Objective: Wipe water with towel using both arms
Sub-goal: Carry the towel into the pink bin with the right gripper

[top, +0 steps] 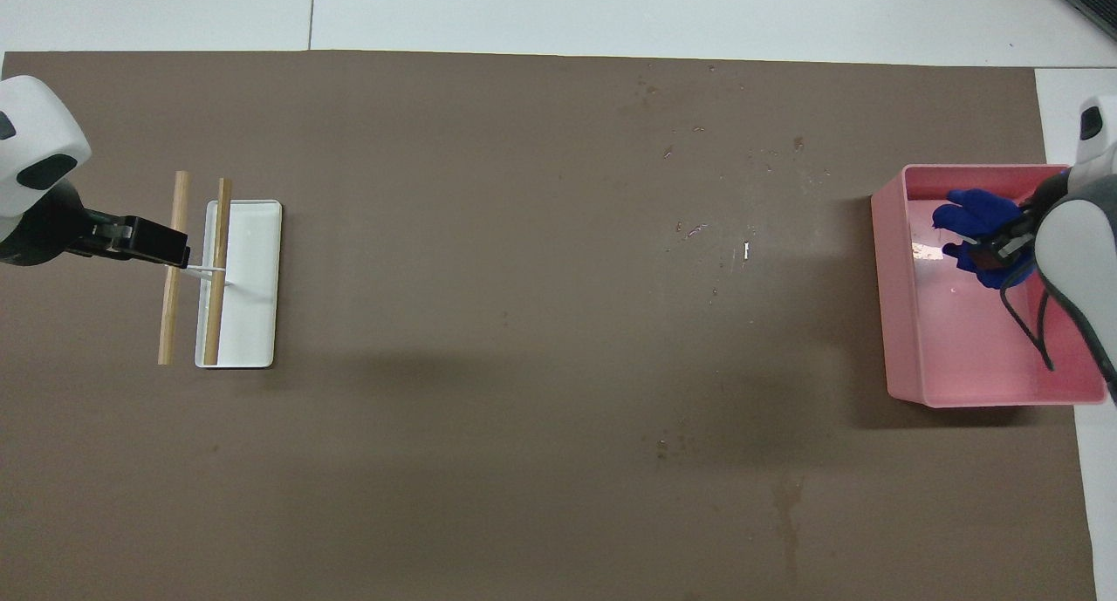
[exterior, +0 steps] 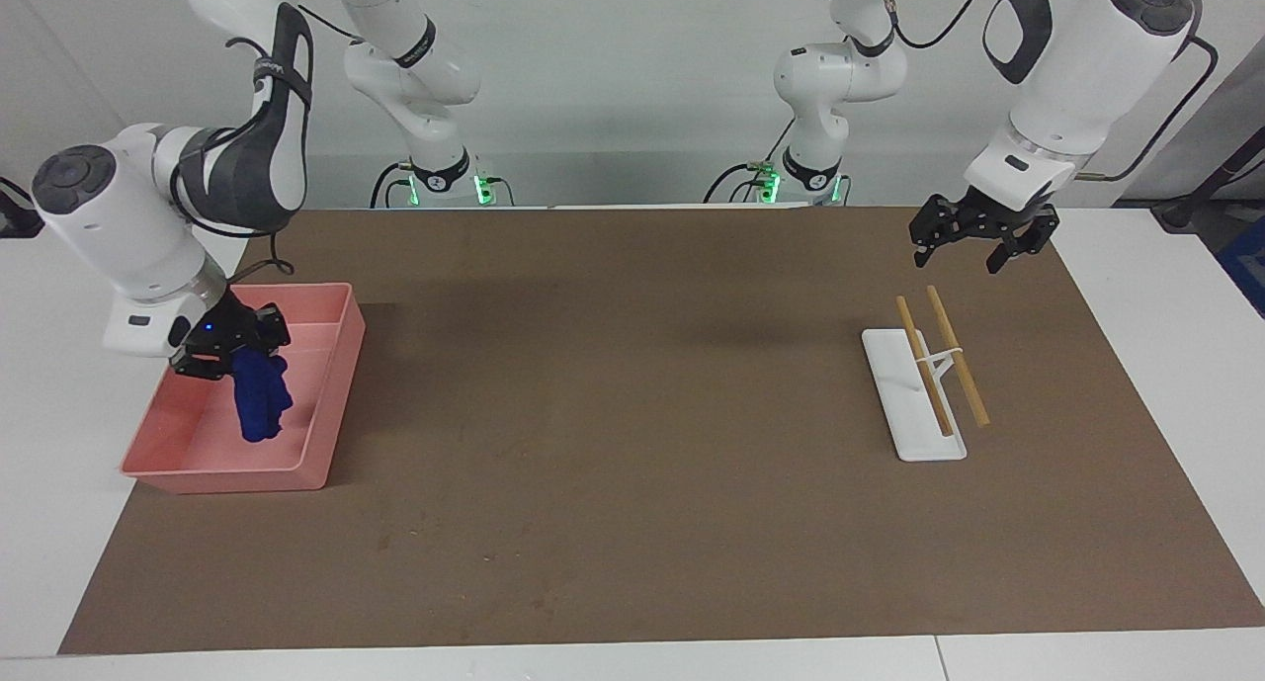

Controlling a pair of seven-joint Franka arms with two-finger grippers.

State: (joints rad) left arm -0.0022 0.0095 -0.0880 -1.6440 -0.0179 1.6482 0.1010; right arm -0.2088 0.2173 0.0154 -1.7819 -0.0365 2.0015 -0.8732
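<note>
The royal-blue towel (exterior: pixel 262 399) hangs bunched from my right gripper (exterior: pixel 232 350), which is shut on its top end. It hangs inside the pink tray (exterior: pixel 336 384) at the right arm's end of the table. In the overhead view the towel (top: pixel 969 213) and right gripper (top: pixel 1003 245) are over the tray's (top: pixel 899 322) part farther from the robots. Small shiny water drops (top: pixel 698 230) lie on the brown mat near the table's middle. My left gripper (exterior: pixel 959 259) is open and empty, up in the air over the mat just beside the white rack; it also shows in the overhead view (top: pixel 179 254).
A white flat rack (exterior: pixel 914 414) with two wooden rods (exterior: pixel 957 355) across it lies at the left arm's end; it also shows in the overhead view (top: pixel 253 322). The brown mat (exterior: pixel 632 464) covers most of the table.
</note>
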